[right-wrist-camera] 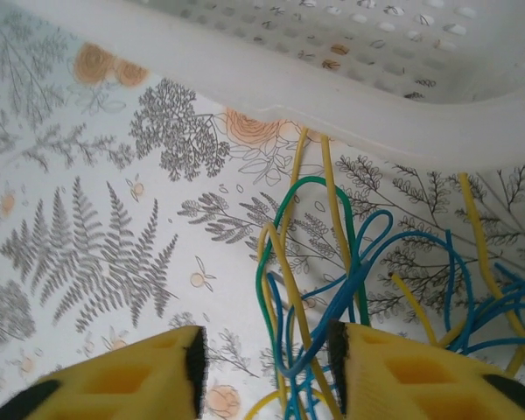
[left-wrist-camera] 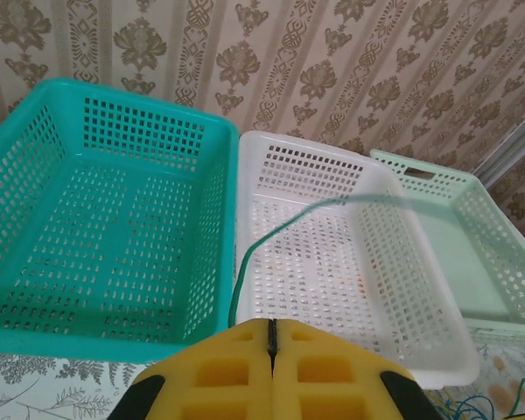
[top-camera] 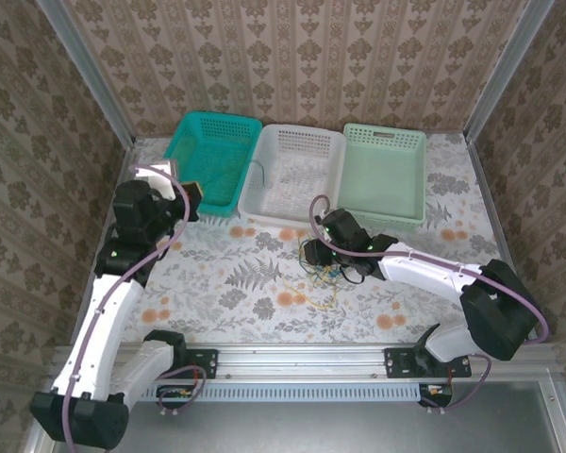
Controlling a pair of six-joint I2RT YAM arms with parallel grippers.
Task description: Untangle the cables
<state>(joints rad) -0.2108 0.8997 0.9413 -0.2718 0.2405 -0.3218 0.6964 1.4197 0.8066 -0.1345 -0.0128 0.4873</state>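
Observation:
A tangle of thin yellow, green and blue cables [top-camera: 323, 276] lies on the floral table in front of the white basket [top-camera: 292, 215]. My right gripper [top-camera: 324, 247] hangs low over the tangle. In the right wrist view that gripper [right-wrist-camera: 267, 367] is open, with blue cable [right-wrist-camera: 359, 280], yellow cable [right-wrist-camera: 284, 262] and green cable [right-wrist-camera: 267, 262] loops between its fingers and none pinched. My left gripper [top-camera: 194, 200] is raised at the left, by the teal basket [top-camera: 200, 209]. Its yellow fingers [left-wrist-camera: 219, 372] are pressed together, and one green cable [left-wrist-camera: 238, 280] rises from them and arcs right over the white basket [left-wrist-camera: 437, 359].
Three empty baskets stand in a row at the back: teal, white and light green [top-camera: 385, 222]. Patterned walls with metal posts close in the table on three sides. A metal rail [top-camera: 302, 363] runs along the near edge between the arm bases.

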